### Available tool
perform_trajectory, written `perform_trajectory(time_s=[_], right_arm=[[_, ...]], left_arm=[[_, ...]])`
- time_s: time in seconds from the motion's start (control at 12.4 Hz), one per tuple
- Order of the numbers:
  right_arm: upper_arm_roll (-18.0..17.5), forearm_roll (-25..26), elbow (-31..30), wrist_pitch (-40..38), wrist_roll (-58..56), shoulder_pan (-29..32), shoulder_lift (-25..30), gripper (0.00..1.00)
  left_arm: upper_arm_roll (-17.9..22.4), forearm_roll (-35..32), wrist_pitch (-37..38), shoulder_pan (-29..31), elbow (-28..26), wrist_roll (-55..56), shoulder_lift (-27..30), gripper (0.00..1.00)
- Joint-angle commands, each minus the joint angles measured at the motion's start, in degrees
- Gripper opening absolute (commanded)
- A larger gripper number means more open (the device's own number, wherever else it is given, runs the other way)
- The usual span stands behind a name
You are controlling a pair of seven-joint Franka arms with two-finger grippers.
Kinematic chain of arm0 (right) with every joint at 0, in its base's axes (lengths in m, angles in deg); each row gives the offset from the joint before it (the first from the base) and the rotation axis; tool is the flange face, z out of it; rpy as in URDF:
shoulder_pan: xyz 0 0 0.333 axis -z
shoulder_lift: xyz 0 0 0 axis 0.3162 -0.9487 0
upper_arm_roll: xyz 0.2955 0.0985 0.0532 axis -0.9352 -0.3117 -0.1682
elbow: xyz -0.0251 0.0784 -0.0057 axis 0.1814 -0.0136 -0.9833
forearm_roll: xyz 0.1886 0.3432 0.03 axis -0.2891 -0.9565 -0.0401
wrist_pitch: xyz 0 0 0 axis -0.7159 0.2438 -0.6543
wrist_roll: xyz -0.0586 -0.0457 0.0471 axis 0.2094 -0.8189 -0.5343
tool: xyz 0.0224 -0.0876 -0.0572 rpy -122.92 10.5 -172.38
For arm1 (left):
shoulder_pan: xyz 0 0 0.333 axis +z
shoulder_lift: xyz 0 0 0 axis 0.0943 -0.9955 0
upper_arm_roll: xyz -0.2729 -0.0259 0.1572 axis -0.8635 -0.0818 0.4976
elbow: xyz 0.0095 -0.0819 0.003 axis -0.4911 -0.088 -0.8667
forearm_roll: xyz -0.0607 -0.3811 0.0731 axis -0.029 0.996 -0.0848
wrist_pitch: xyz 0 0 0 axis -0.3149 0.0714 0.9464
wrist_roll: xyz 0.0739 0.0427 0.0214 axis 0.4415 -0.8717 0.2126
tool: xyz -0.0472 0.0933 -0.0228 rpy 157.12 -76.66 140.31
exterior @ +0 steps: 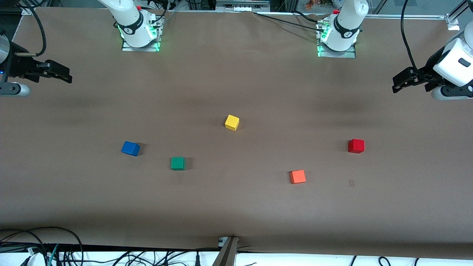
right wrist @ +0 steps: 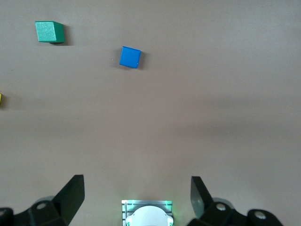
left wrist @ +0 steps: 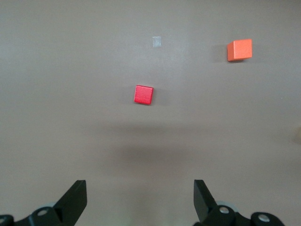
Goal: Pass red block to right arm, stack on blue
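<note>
Surface (exterior: 236,74) brown. My left pincer (left wrist: 140,200) and right pincer (right wrist: 137,197) both up over their ends, spread wide, empty. Red block (exterior: 356,146) sits toward left arm's end; blue (exterior: 130,148) toward right arm's.

Both arms are cut off by the front view's edges; only a sliver of the yellow block (right wrist: 1,99) is seen in the right wrist view

Robotics lab, bolted arm bases (exterior: 138,35), trailing cables (exterior: 55,251)
</note>
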State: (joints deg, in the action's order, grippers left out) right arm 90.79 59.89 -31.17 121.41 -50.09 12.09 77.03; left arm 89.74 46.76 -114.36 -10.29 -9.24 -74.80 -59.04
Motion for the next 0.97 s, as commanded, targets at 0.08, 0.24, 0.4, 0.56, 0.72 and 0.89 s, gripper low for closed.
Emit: perform_trajectory(time_s=[0.08, 0.24, 0.4, 0.56, 0.72, 0.89], right_arm=[[-0.3, 0.4, 0.9, -0.1, -0.9, 0.4, -0.2, 1.0], [-0.3, 0.4, 0.9, -0.1, -0.9, 0.4, -0.2, 1.0], [-0.3, 0.4, 0.9, -0.1, -0.9, 0.4, -0.2, 1.0], [-0.2, 0.4, 0.9, -0.1, -0.9, 0.4, -0.2, 1.0], [-0.2, 0.4, 0.9, -0.1, -0.9, 0.4, -0.2, 1.0], [-0.2, 0.3, 0.9, -0.1, -0.9, 0.4, -0.2, 1.0]], left_arm=[[-0.2, 0.9, 1.2, 0.4, 0.6, 0.4, 0.3, 1.0], [0.0, 1.1, 1.2, 0.6, 0.3, 0.4, 0.0, 1.0], [0.3, 1.4, 1.3, 0.9, -0.1, 0.4, 0.1, 1.0], [0.3, 1.4, 1.5, 1.5, -0.4, -0.3, 0.1, 1.0], [0.3, 1.4, 1.4, 1.8, -1.2, -0.4, -0.2, 1.0], [0.3, 1.3, 1.3, 1.9, -1.3, -0.4, -1.3, 1.0]])
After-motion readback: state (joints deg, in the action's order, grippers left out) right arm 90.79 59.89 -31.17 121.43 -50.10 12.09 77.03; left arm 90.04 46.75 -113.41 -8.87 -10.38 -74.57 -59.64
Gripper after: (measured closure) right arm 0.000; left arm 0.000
